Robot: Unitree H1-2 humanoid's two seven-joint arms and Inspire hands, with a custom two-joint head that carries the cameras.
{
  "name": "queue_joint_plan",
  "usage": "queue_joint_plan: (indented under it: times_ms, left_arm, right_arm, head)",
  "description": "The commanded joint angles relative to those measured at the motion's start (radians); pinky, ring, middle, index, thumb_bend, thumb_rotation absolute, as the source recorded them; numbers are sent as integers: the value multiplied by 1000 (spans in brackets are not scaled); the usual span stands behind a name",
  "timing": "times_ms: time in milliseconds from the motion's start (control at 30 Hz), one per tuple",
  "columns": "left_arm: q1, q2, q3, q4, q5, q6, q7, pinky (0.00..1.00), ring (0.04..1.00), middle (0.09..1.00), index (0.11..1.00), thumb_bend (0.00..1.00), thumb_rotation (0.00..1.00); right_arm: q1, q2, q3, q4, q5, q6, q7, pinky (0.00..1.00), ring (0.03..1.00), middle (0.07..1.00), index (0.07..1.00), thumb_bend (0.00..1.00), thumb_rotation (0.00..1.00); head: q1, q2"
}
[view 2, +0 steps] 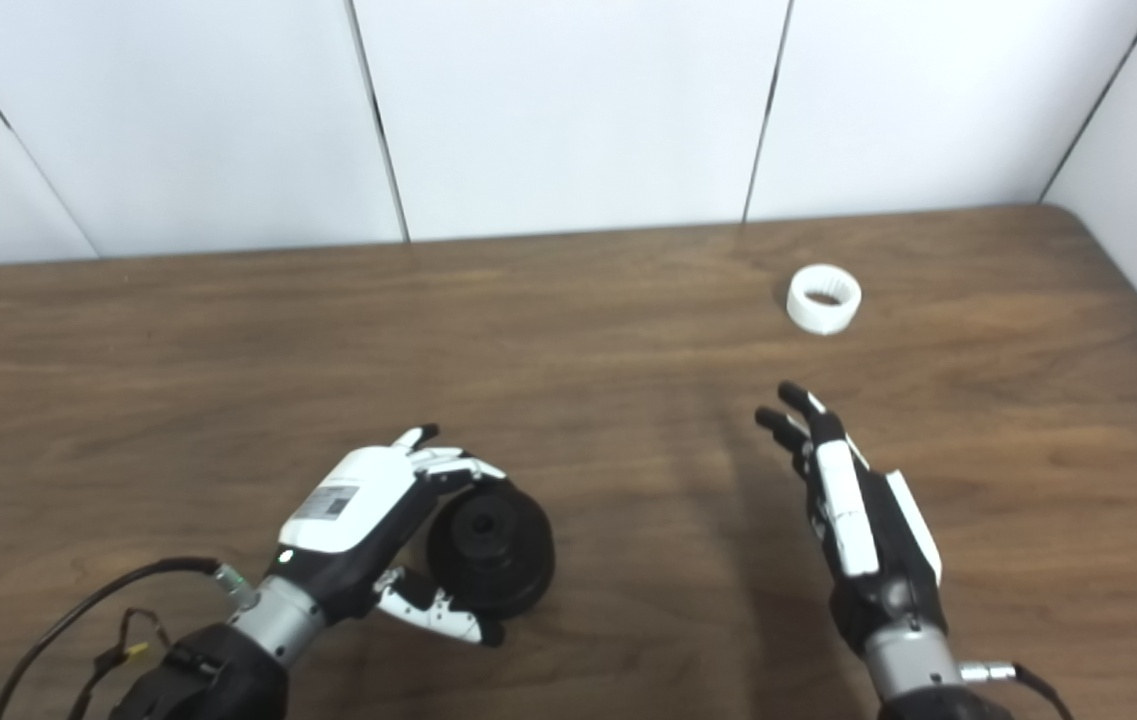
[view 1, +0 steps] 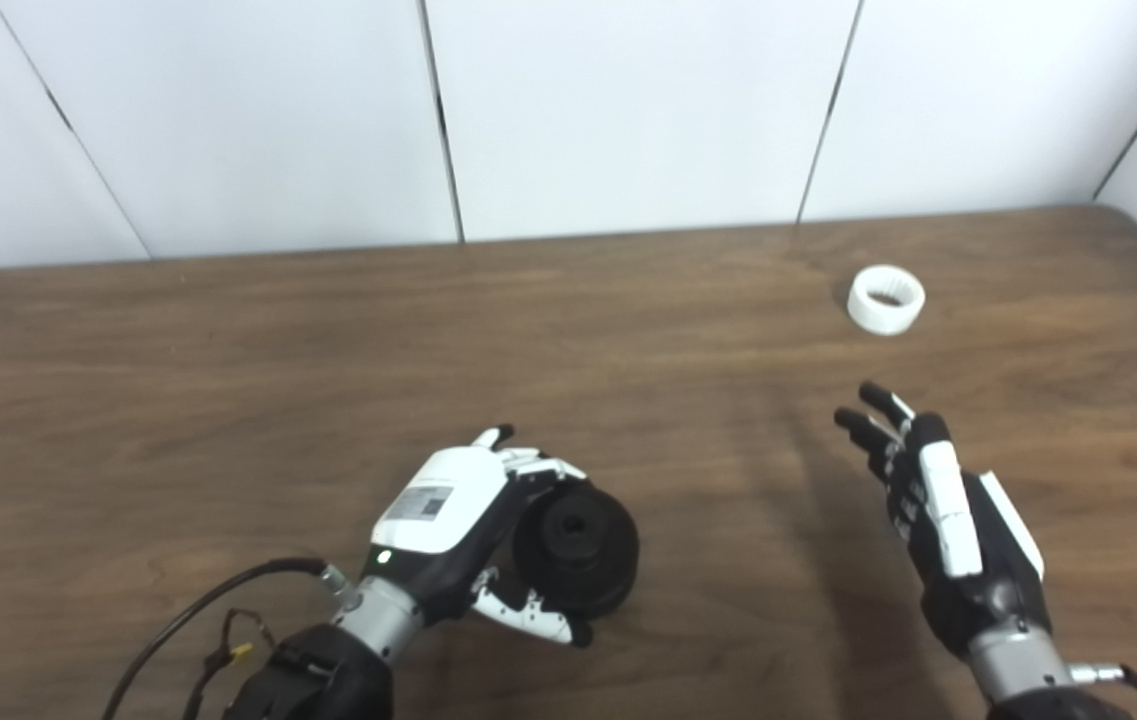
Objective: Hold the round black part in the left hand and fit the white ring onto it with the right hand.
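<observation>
Left robot hand (view 1: 458,520) curling around the round black part (view 1: 576,550) at lower centre, seemingly resting on the table (view 1: 228,400), right robot hand (view 1: 938,510) hovering open-fingered at lower right, white ring (view 1: 886,299) lying at upper right, apart from it.

table (view 1: 228,330) carries everything | round black part (view 1: 583,545) at 6 o'clock near the front edge, left hand (view 1: 458,525) wrapped around it from its 9 o'clock | white ring (view 1: 886,299) at 2 o'clock, well apart | right hand (view 1: 938,510) at 4 o'clock, ring lying at its 12 o'clock, not touching | wall panels (view 1: 628,110) behind the table at 12 o'clock
</observation>
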Motion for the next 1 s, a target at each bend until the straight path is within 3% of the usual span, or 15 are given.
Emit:
queue_joint_plan:
  times_ms: [0,633,767,867,967]
  left_arm:
    - [-13,-1,3,-3,15,-33,9,993,851,749,481,524,54]
    - [13,-12,5,118,55,-98,68,1000,861,758,481,525,53]
    - [17,-11,7,127,60,-112,75,997,860,756,481,525,54]
    - [21,-5,10,133,56,-123,80,996,857,751,481,525,54]
    - [28,2,15,137,53,-127,81,993,857,754,481,525,54]
  right_arm:
    - [-31,35,4,-30,-4,-4,-7,1000,935,859,907,587,1000]
    - [-32,23,-1,-33,9,-4,-12,1000,933,857,908,580,1000]
    - [-39,14,-8,-46,14,-5,-7,1000,936,865,906,577,1000]
    - [-69,-6,-27,-69,23,-5,-6,980,938,886,915,551,992]
    - [-115,-44,-40,-81,-26,-4,-15,966,961,916,898,581,694]
  head:
    - [0,1]
    - [-13,11]
    - [-37,11]
    - [-109,10]
    - [-135,6]
